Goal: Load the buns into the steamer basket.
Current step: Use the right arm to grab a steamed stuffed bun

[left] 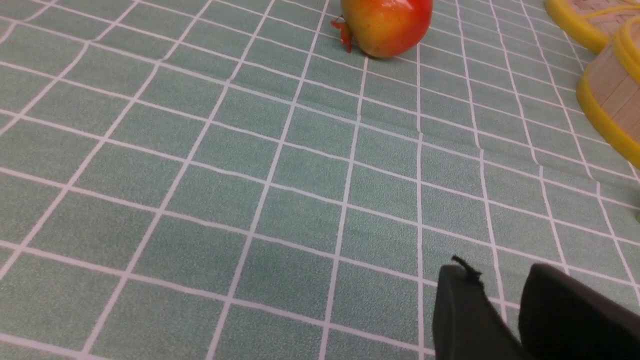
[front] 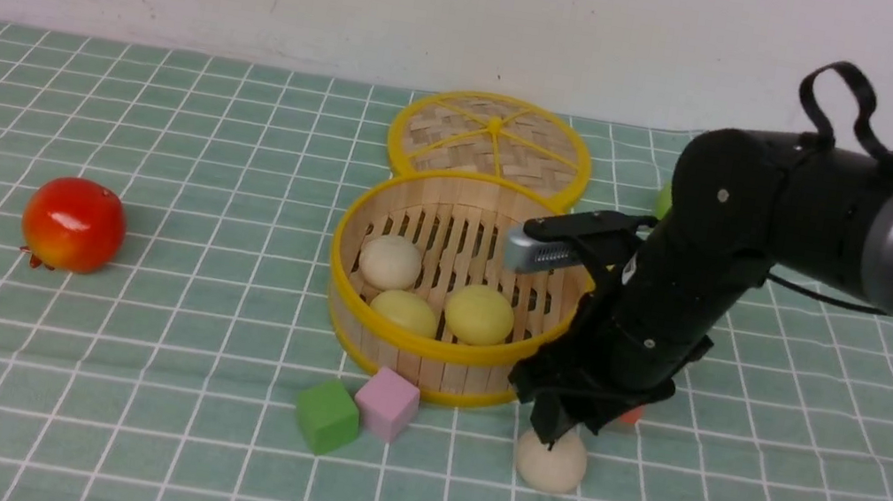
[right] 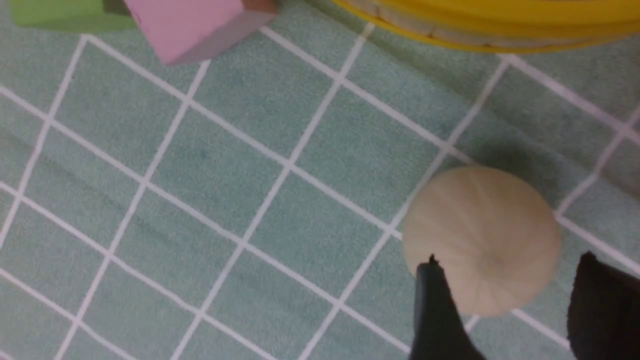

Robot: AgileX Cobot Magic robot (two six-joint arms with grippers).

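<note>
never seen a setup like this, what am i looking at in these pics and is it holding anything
This is a robot with two arms. The wide picture looks forward from between the arms; the other two come from a camera on each wrist. On the checked cloth: a steamer basket holding three buns, its lid behind, a red fruit, a green cube, a pink cube. The right claw is open around a pale bun on the cloth, not gripping it yet. The left claw is open above the cloth, holding nothing.
</note>
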